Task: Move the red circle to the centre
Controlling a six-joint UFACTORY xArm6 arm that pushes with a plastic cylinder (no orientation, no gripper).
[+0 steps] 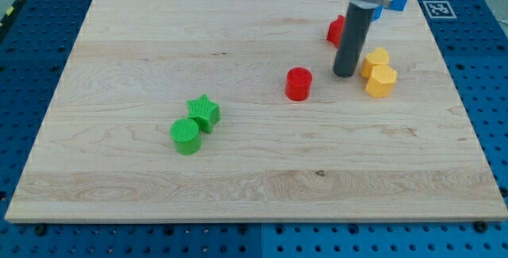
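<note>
Red circle (298, 83) right of board (159, 36) centre, my tip (344, 74) near at its 2 o'clock, yellow blocks (379, 72) beyond, no claw to read.

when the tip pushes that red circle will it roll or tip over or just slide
The red circle stands on its flat end and looks squat, so it likely slides rather than tips. My tip sits to its right; an off-centre push may swerve it. It looks light.
</note>
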